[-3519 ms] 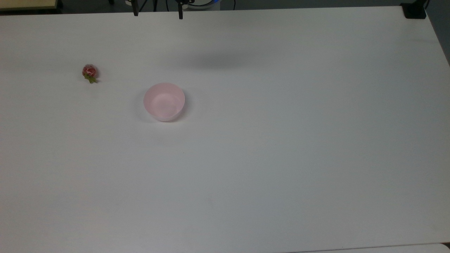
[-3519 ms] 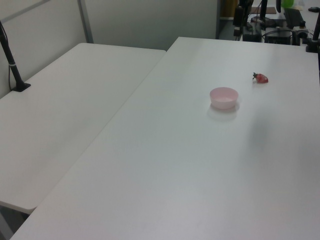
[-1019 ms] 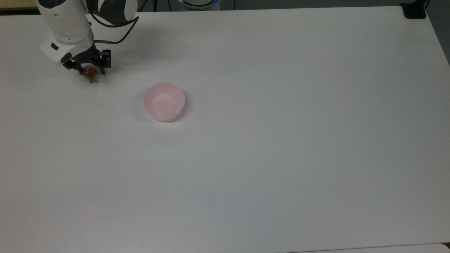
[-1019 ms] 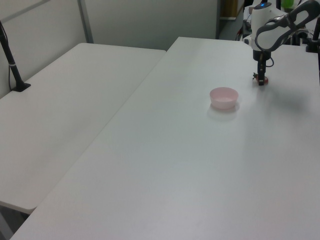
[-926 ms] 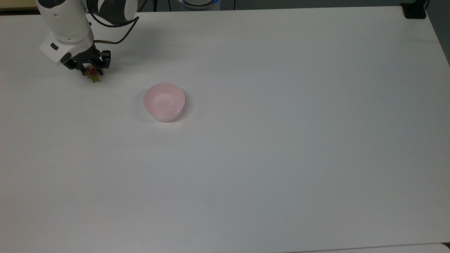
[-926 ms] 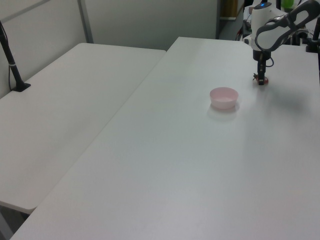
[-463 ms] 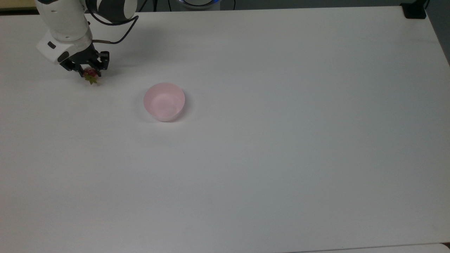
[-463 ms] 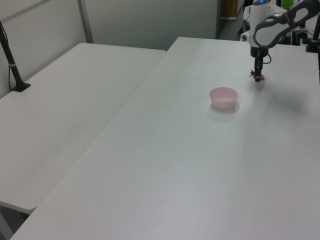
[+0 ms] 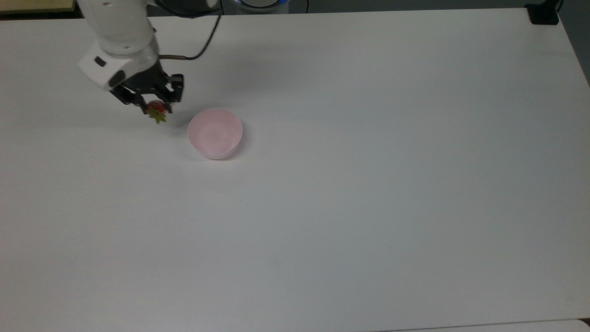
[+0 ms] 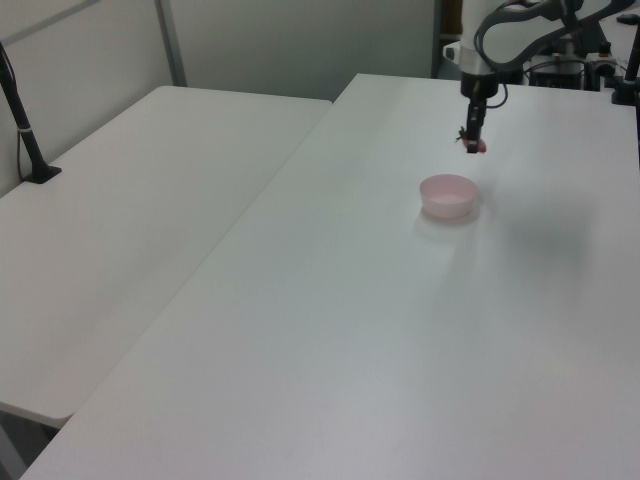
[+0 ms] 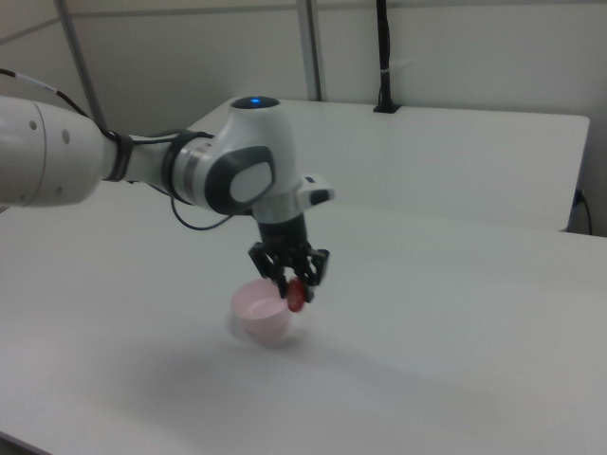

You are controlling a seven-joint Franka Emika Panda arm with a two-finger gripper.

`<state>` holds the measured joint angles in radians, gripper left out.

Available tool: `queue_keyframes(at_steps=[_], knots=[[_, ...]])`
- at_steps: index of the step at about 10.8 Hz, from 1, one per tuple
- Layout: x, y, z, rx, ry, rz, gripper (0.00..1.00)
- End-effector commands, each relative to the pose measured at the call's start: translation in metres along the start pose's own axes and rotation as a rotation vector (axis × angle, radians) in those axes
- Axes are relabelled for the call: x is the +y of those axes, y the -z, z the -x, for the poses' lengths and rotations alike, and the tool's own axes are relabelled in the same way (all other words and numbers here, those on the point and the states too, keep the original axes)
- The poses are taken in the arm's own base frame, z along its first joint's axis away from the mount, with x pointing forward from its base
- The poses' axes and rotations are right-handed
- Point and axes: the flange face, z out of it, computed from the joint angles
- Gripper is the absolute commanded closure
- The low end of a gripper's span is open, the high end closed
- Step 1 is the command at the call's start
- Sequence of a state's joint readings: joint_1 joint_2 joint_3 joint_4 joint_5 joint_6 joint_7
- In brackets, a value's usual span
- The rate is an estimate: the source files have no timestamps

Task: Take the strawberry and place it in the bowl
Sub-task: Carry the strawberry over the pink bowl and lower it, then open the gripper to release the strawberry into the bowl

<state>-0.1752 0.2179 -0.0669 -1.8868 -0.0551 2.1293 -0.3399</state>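
The red strawberry point(image 9: 156, 109) with its green leaves hangs in the air, held between the black fingers of my gripper point(image 9: 153, 107), which is shut on it. In the top view it is just left of the pale pink bowl point(image 9: 215, 133) and apart from it. The left view has the strawberry point(image 10: 475, 144) raised above the table, behind the bowl point(image 10: 447, 194). Seen from the right view, the strawberry point(image 11: 297, 294) hangs from the gripper point(image 11: 292, 286) beside the upper rim of the bowl point(image 11: 258, 313). The bowl holds nothing.
The white table point(image 9: 350, 198) spreads wide around the bowl. A second white table point(image 10: 130, 220) adjoins it on the left view's left, with a black post point(image 10: 25, 130) clamped on it. A black clamp point(image 9: 543, 14) sits at the top view's upper right corner.
The gripper closed on the strawberry, lifted it off the table and carried it toward the bowl, rightward in the top view. The bowl has stayed put.
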Motion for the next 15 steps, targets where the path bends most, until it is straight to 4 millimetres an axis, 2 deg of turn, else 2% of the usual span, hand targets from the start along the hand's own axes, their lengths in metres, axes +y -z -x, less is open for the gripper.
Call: queue_keyframes(at_steps=[1,2,5,6,7,8,10,13,15], knots=[[-0.057,-0.004,-0.02,-0.009,-0.036,-0.031,0.5],[-0.073,-0.011,-0.025,-0.019,-0.035,-0.036,0.5],[-0.091,-0.026,-0.034,-0.022,-0.076,-0.036,0.5],[-0.092,-0.034,-0.037,-0.013,-0.1,-0.035,0.43],[-0.092,-0.038,-0.039,-0.005,-0.15,-0.034,0.01],[-0.093,-0.039,-0.04,-0.005,-0.177,-0.032,0.0],[-0.094,-0.011,-0.049,0.028,-0.174,-0.028,0.0],[-0.085,0.083,-0.032,-0.004,-0.192,-0.031,0.0],[-0.082,0.148,-0.001,-0.003,-0.209,-0.033,0.0]])
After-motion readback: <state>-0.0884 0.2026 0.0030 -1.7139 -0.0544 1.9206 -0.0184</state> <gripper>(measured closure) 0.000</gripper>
